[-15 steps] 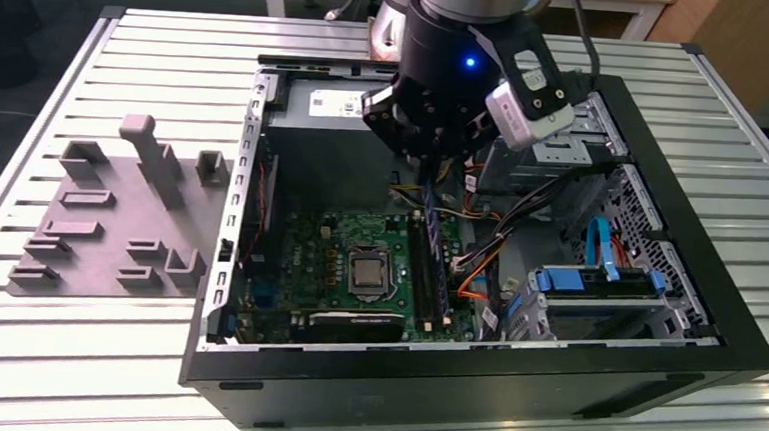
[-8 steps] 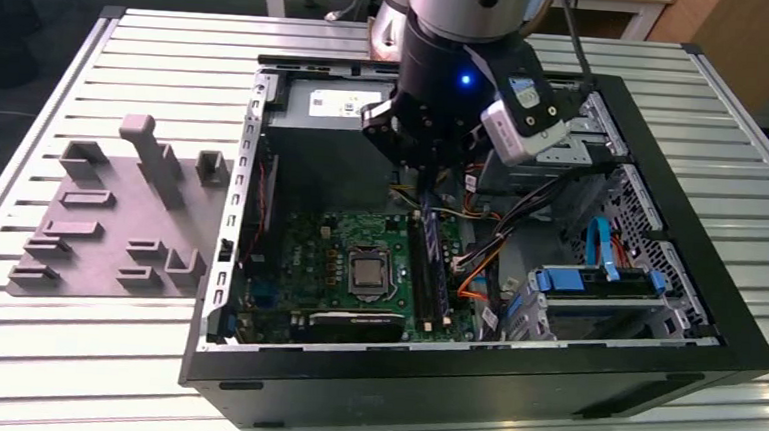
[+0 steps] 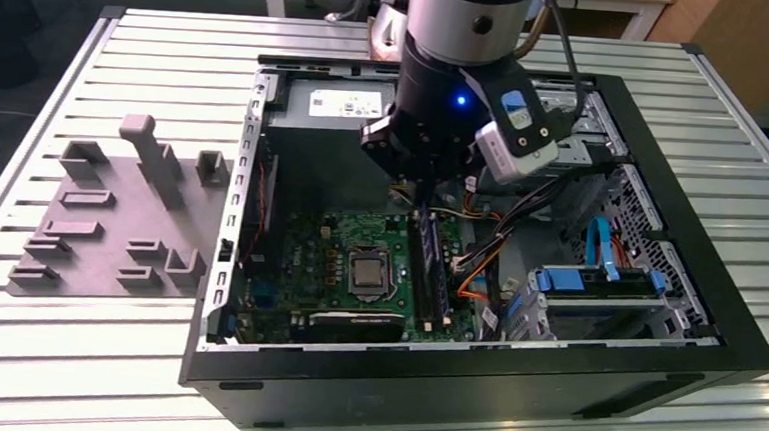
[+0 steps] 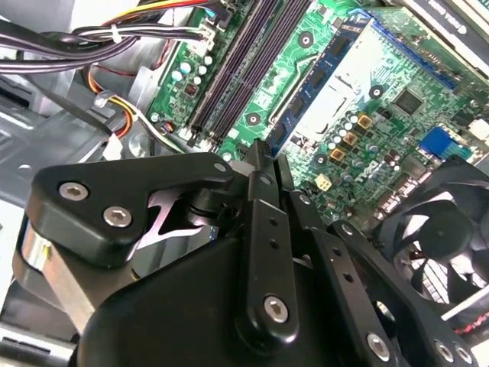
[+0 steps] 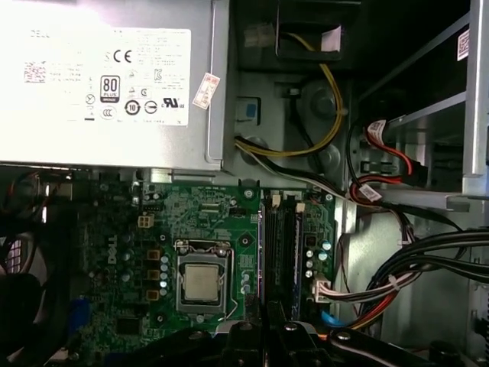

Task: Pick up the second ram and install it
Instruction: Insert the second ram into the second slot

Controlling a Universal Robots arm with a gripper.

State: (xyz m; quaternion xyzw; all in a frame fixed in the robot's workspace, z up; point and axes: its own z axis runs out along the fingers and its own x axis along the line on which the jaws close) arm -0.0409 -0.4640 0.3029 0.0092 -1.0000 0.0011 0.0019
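I observe the gripper (image 3: 420, 193) inside the open computer case (image 3: 697, 340), directly above the memory slots (image 5: 281, 241) on the motherboard (image 5: 122, 252). Its fingers (image 4: 260, 164) appear closed together on a thin edge, which I judge to be the second ram (image 3: 423, 221), its long axis parallel with the slots beneath.

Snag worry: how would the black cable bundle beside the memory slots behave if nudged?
Probably floppy: the black cable bundle sags in curves. A white tie binds it, so it likely shifts as one. Its end plugs into a white connector, so pushing may tug there.
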